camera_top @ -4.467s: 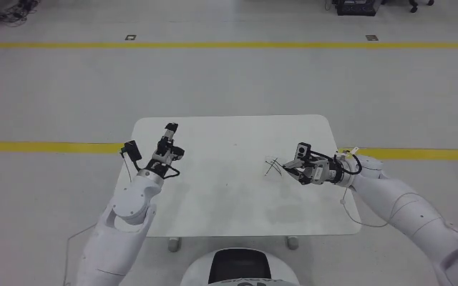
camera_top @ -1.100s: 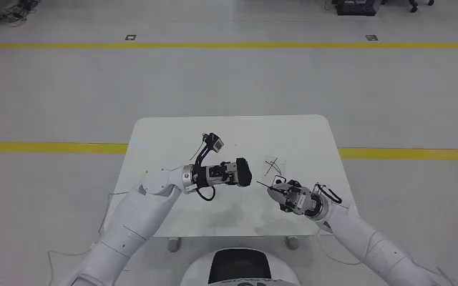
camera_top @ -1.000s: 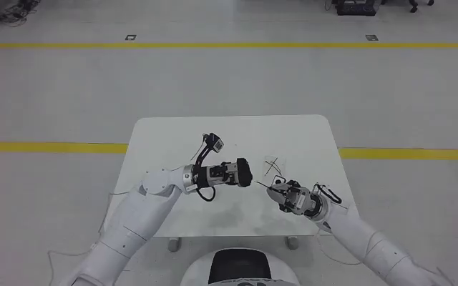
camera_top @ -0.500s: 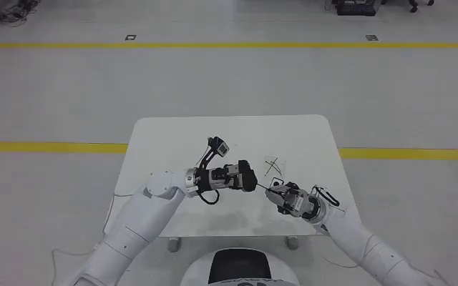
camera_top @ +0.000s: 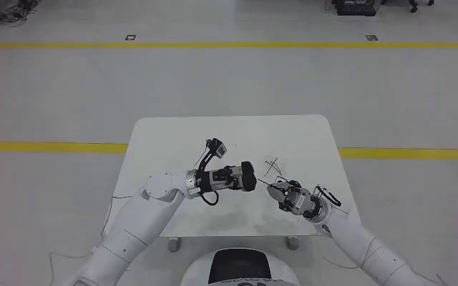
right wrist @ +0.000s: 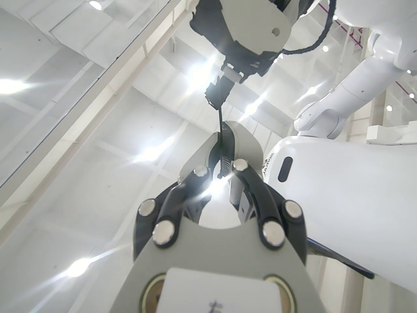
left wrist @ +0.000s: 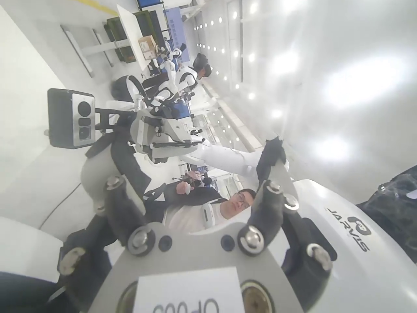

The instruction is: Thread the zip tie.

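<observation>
The right gripper [right wrist: 224, 151] pinches the zip tie [right wrist: 221, 125] above the surface [camera_top: 215, 136]; its free end reaches the left gripper [camera_top: 250, 178], whose fingers [left wrist: 273, 151] stand apart. More ties [camera_top: 272, 166] lie just beside.

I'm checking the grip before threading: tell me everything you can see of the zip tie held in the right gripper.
The zip tie is a thin, black, plastic-looking strip with a ridged, toothed face. The right gripper is shut on it near one end. The free length runs straight out past the fingertips, held in the air above the table, and points at the left gripper. Whether its tip touches that gripper cannot be told, nor which end is clamped.
</observation>
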Controlling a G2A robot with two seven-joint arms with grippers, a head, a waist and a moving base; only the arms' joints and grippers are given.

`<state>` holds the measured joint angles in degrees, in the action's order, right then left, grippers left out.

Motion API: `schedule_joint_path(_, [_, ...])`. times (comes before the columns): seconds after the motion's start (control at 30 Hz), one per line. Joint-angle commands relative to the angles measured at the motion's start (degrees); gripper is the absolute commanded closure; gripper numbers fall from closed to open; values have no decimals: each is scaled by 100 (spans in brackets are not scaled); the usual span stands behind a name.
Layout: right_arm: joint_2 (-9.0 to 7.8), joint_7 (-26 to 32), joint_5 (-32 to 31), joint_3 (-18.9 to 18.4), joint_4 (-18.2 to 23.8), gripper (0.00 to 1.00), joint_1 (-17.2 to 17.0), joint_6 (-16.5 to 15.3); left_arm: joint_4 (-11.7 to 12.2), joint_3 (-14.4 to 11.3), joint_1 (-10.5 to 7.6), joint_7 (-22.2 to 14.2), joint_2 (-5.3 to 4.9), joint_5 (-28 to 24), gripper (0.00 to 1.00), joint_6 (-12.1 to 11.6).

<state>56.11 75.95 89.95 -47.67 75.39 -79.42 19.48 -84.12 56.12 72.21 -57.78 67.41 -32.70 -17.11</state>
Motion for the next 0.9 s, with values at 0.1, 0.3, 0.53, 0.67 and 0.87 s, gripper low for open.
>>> schedule_joint_path(0.1, [17,-14,0,52,-68,100,33,0,-50,-75,-2,286,-9,212,51,229])
schedule_joint_path(0.3, [48,-18,0,106,-197,100,101,0,-42,-134,-19,370,-20,260,55,316])
schedule_joint_path(0.53, [98,-35,0,103,-347,100,137,0,-15,-148,-9,369,-38,122,63,377])
schedule_joint_path(0.67, [129,-17,0,109,-429,100,150,0,-26,-155,-17,347,-49,87,64,395])
schedule_joint_path(0.87, [170,16,0,144,-527,100,186,0,-11,-183,-39,300,-61,35,67,391])
